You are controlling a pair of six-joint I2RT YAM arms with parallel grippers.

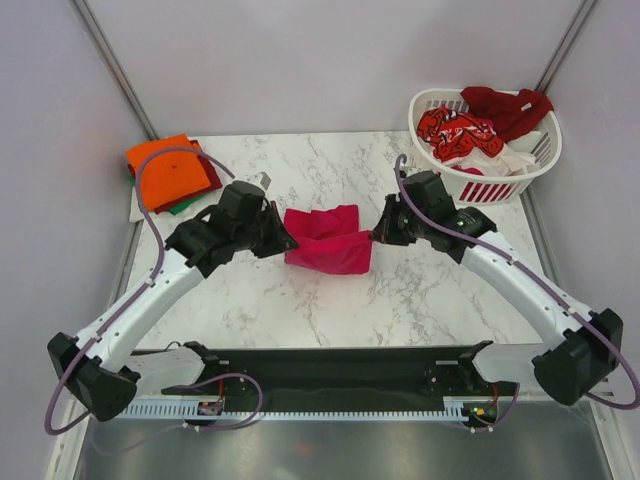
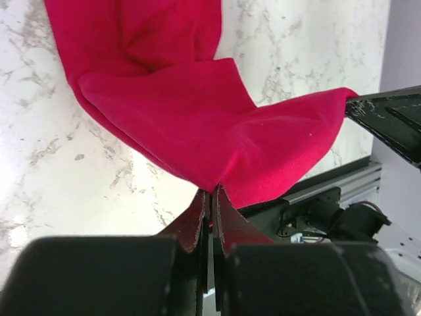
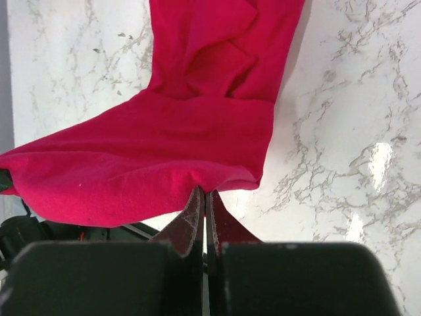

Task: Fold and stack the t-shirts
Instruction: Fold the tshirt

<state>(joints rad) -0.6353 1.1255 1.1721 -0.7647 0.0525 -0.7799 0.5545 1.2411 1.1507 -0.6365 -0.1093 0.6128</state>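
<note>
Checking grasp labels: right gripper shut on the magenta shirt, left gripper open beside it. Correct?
Not quite. The left gripper is not open: it is shut on the magenta shirt too, pinching its edge, as the left wrist view shows. The right gripper is shut on it, as you said.

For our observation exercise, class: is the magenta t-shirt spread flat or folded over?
Folded over, loosely: the magenta t-shirt shows overlapping layers, one edge pinched by the shut left gripper and right gripper.

No text, label or number can be read anywhere
</note>
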